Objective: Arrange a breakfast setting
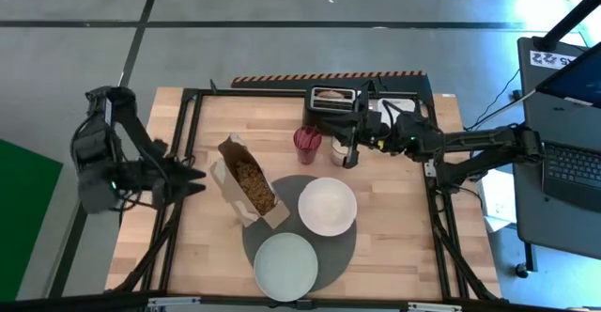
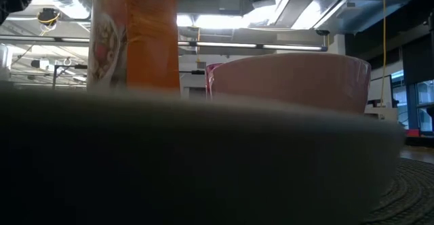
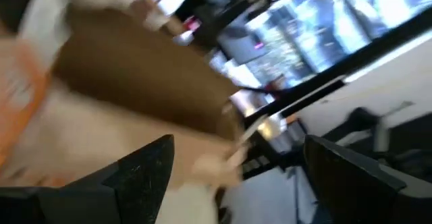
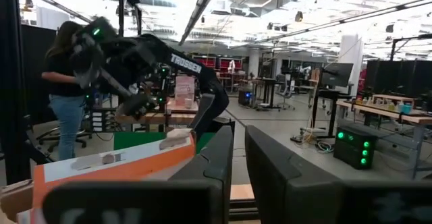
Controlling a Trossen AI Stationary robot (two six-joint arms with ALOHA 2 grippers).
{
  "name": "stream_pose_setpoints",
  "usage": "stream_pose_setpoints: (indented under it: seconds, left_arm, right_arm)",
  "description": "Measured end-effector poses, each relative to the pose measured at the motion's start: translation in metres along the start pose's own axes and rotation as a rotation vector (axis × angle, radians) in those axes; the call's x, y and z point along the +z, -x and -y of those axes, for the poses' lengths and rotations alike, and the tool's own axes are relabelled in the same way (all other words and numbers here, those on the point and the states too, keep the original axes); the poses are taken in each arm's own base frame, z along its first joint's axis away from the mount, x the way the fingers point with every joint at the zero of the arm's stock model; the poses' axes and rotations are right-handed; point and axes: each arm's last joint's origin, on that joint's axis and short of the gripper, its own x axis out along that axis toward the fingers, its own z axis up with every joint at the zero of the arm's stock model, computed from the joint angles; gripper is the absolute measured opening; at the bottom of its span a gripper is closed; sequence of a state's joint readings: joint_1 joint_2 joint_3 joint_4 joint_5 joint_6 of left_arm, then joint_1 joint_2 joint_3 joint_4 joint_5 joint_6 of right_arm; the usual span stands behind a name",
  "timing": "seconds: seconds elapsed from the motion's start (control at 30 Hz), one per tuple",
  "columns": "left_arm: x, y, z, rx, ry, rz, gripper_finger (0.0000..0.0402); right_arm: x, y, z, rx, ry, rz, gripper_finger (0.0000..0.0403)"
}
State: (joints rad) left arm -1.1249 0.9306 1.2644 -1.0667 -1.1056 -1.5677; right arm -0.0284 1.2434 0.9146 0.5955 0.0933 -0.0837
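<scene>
Dark-grey placemat lay near-centre, white bowl and mint plate already on it | spoon not seen, left to place | my left gripper spread, empty, beside open cereal box | my right gripper clenched, far by toaster | "TROSSEN" read on arm
</scene>
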Motion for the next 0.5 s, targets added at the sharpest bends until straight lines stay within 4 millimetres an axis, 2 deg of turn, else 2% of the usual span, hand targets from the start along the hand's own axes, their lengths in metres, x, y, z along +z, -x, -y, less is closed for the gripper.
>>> stream_pose_setpoints:
  seconds: [0.13,0.23,0.33,0.5]
  left_arm:
    - [-0.021,0.000,-0.013,0.129,0.011,-0.126,0.0324]
    - [-0.048,-0.006,-0.018,0.232,-0.020,-0.188,0.0324]
    - [-0.079,-0.014,-0.028,0.314,-0.044,-0.216,0.0324]
    - [-0.110,-0.022,-0.052,0.355,-0.092,-0.176,0.0324]
  right_arm:
    - [0.000,0.000,0.000,0.000,0.000,0.001,0.0046]
    - [0.000,0.000,0.000,0.001,-0.004,0.001,0.0046]
    - [-0.001,0.000,-0.001,0.022,-0.006,-0.014,0.0046]
    - [-0.005,0.000,-0.002,0.032,-0.049,-0.049,0.0046]
